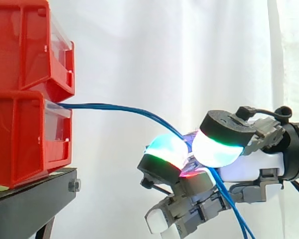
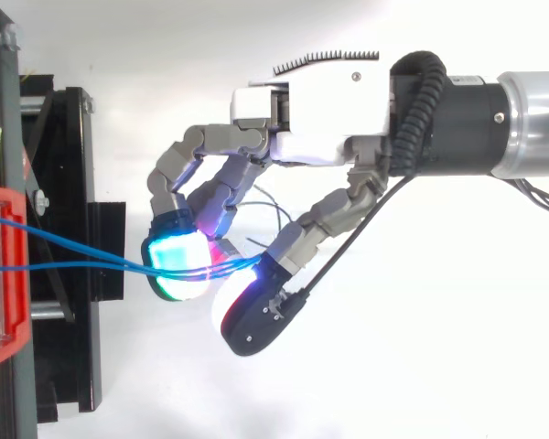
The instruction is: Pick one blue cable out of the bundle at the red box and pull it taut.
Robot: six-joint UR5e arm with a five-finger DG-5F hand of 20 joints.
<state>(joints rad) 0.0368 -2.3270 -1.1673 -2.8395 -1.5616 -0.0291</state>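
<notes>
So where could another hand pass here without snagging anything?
Open air above the blue cables, between the red bins and the hand, and again below them, beside the black stand. Crowded at the fingertips, where the cables are pinched.

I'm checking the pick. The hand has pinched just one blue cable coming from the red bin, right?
Not one: the top view shows blue cables leaving the red bin apart and meeting in the pinch. The rest stands: the hand is shut on them.

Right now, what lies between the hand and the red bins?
Only the blue cables span it, from the red bins to the hand in the side view.
</notes>
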